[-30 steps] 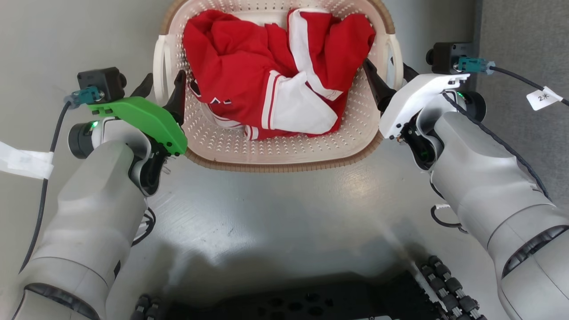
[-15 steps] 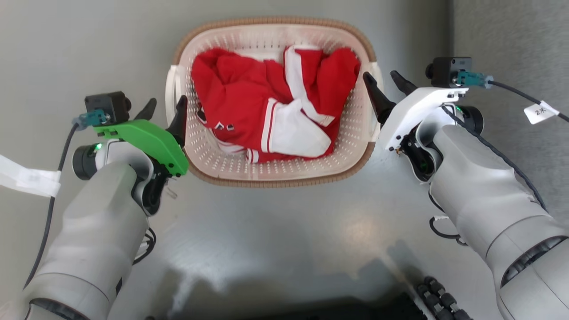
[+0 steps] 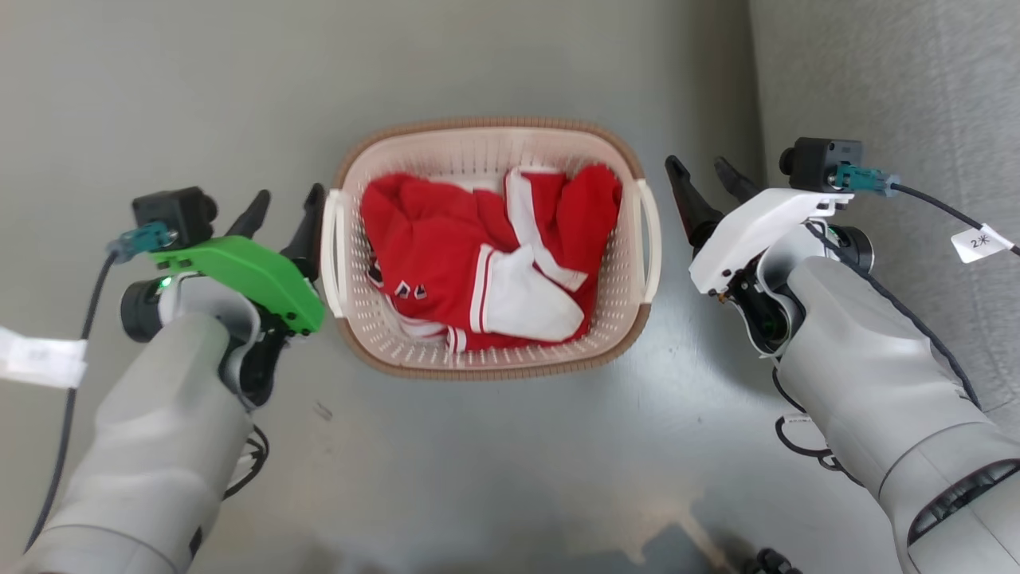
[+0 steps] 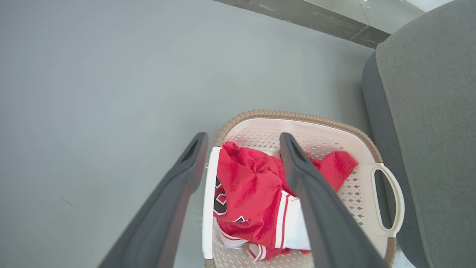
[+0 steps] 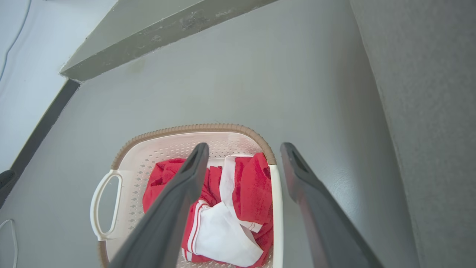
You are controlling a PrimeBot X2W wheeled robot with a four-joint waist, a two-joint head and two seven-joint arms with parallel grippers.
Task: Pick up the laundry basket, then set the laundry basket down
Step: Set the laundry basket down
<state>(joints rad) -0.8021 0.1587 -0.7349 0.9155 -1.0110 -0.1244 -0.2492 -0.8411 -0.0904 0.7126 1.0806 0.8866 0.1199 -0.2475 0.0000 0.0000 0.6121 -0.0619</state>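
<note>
Laundry basket [image 3: 494,356] on floor [image 3: 510,478] — left claw [image 3: 289,193], right claw [image 3: 697,163] agape, empty; cable tag [image 3: 980,241] perhaps "2*"

Left forearm [image 3: 151,446] and right forearm [image 3: 868,351] are showing smooth, rounded shells in pale grey. Left gripper [image 3: 288,194] is wearing a bright green cover plate [image 3: 239,271]; right gripper [image 3: 696,161] is wearing a white cover [image 3: 757,219]. Fingers [image 4: 319,216] are tapering, long and dark. A small black camera box [image 3: 821,155] is sitting on each wrist, a teal plug [image 3: 865,179] feeding a black cable [image 3: 924,204]. White tags are hanging off both cables (the right tag [image 3: 978,241] is reading "2" plus a star-like mark). A green light [image 3: 166,281] is glowing at the left wrist.
</note>
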